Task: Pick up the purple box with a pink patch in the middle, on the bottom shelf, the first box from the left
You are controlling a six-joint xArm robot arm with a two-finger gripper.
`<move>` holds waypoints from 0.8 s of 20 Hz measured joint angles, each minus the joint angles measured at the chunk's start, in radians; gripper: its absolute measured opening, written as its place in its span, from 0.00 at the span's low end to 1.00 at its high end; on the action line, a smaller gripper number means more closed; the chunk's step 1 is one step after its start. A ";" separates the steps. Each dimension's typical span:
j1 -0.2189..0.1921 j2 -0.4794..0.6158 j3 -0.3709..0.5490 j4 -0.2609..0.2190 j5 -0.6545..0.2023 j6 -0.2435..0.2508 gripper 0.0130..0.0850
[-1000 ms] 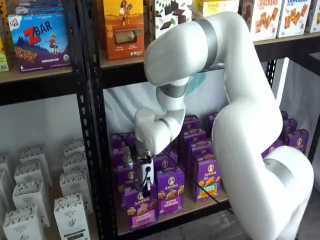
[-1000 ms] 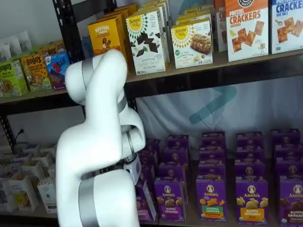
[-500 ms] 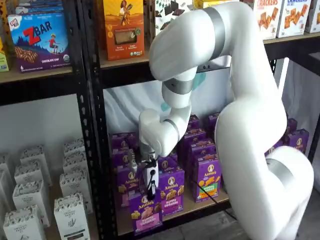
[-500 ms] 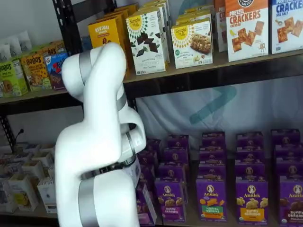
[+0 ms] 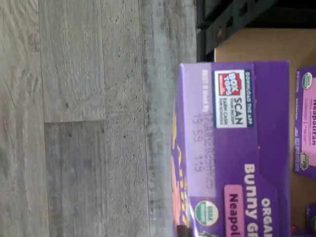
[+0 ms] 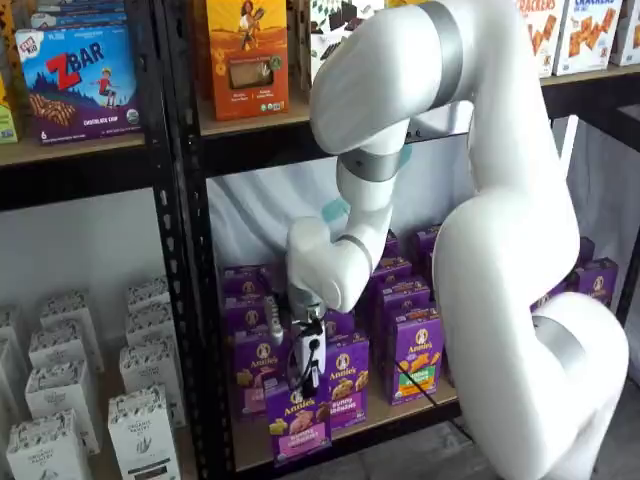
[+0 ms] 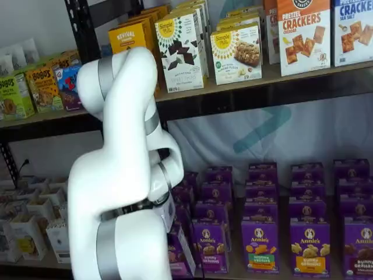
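The purple box [image 6: 298, 426], an Annie's carton with a pink patch low on its front, hangs upright at the front left of the bottom shelf [image 6: 404, 412]. My gripper [image 6: 304, 384] comes down on its top from above, black fingers shut on the purple box. In the wrist view the purple box [image 5: 232, 148] is close up on the right, with grey floor planks beside it. In a shelf view only the edge of the purple box [image 7: 182, 254] shows beside the white arm, which hides the gripper there.
Rows of other purple Annie's cartons [image 6: 416, 352] fill the bottom shelf behind and to the right. A black upright [image 6: 190, 300] stands just left of the box. White cartons [image 6: 140, 420] sit in the neighbouring bay. Upper shelves hold cracker and snack boxes [image 7: 236, 52].
The gripper has drawn the purple box forward and a little to the right, out of its row. The arm's elbow has risen.
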 joint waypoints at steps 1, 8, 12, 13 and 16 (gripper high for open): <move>0.001 -0.005 0.005 0.028 0.004 -0.026 0.28; -0.003 -0.019 0.015 0.065 0.022 -0.067 0.28; -0.010 -0.012 0.005 -0.019 0.039 0.006 0.28; -0.012 -0.010 0.007 -0.021 0.031 0.006 0.28; 0.003 -0.007 0.006 0.111 0.038 -0.107 0.28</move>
